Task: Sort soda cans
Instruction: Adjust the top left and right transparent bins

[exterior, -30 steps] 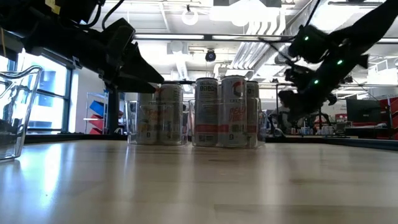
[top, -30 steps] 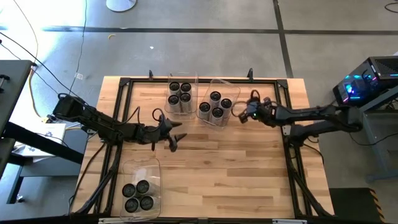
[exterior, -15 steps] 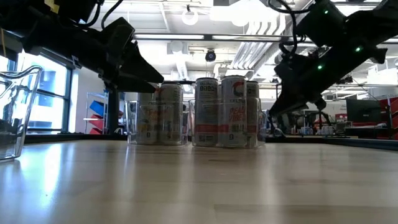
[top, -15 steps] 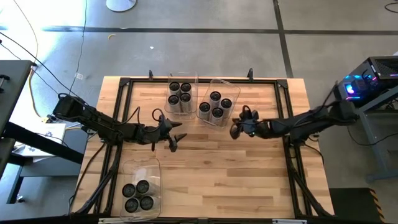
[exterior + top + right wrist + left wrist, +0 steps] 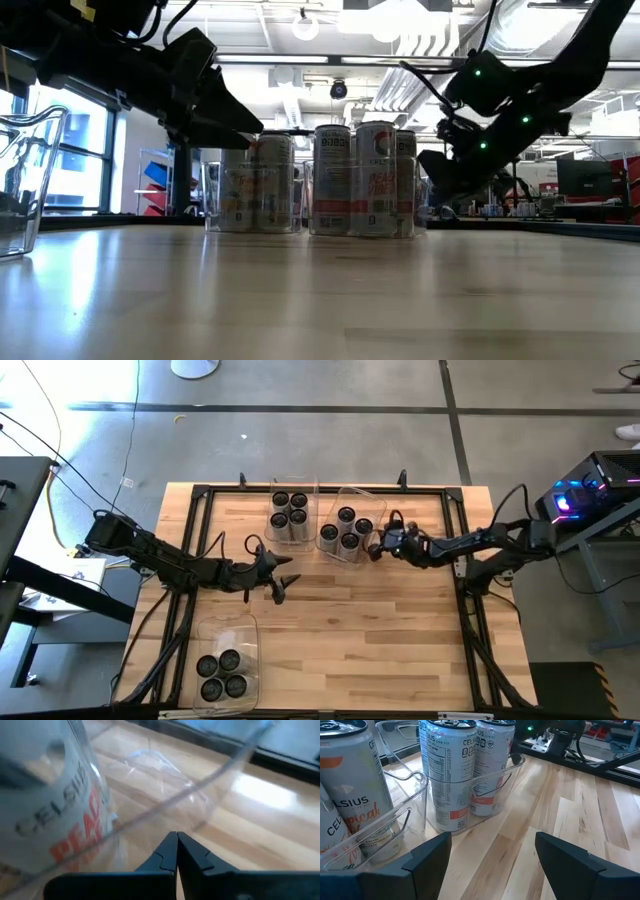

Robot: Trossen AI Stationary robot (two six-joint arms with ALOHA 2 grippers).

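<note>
My right gripper (image 5: 376,550), fingers pressed together and empty, sits just beside the clear plastic bin (image 5: 368,495) with four round-topped soda cans (image 5: 346,532). A second clear bin (image 5: 290,483) holds four more, a third (image 5: 228,627) near the front edge four. My left gripper (image 5: 284,582) hangs spread over the wooden table (image 5: 380,630).

The table (image 5: 350,610) top is pale wooden planking with a smooth, faintly glossy finish, bordered at its edges by a matt black metal frame (image 5: 320,488). The bins (image 5: 485,780) are clear, glossy plastic. The soda cans (image 5: 451,770) are smooth metal with a printed satin surface. Gripper fingers (image 5: 427,857) are matt black.
</note>
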